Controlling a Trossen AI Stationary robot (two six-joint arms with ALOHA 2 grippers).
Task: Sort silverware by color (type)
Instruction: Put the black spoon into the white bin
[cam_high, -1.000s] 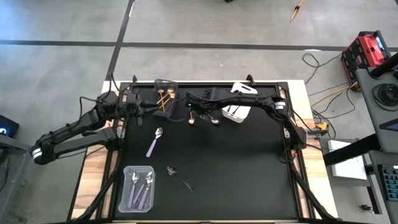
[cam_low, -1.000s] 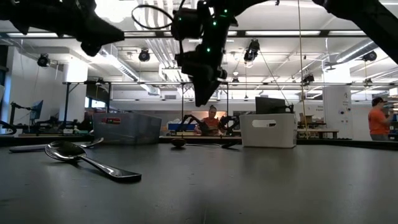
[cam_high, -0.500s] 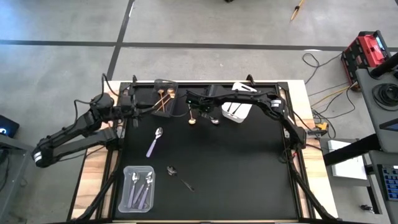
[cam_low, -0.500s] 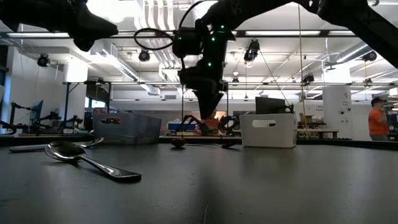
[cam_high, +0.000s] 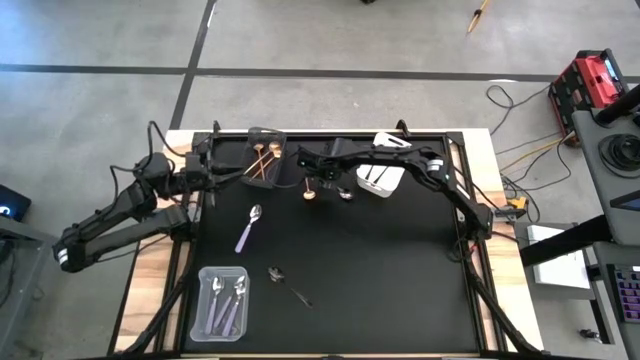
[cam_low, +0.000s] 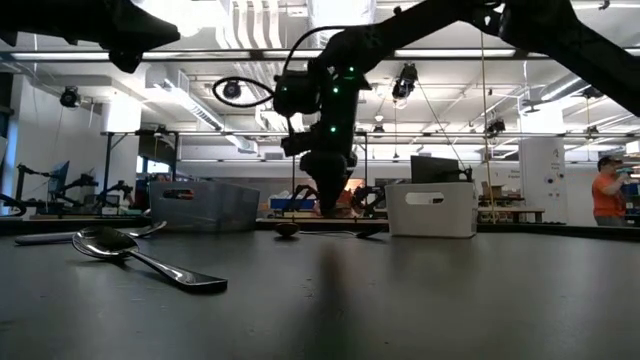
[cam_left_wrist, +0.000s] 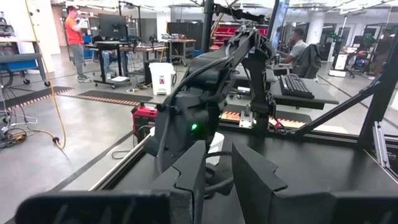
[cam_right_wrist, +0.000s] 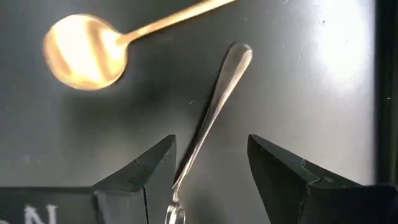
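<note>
While the left arm reaches in from the table's left edge, the left gripper (cam_high: 213, 172) hangs raised near the dark bin (cam_high: 263, 160) with its fingers (cam_left_wrist: 193, 171) a narrow gap apart and nothing between them. That bin holds gold spoons (cam_high: 262, 156). Nearer the front, a clear bin (cam_high: 221, 303) holds lilac-handled spoons (cam_high: 227, 300), another lilac-handled spoon (cam_high: 248, 228) lies loose on the mat, and a dark spoon (cam_high: 288, 284) lies just right of the clear bin. Toward the middle, the right gripper (cam_high: 322, 176) hovers with jaws spread wide over a slim dark spoon (cam_right_wrist: 214, 102), not gripping it, with a gold spoon (cam_right_wrist: 84, 53) close beside. A white bin (cam_high: 380, 180) stands further right.
</note>
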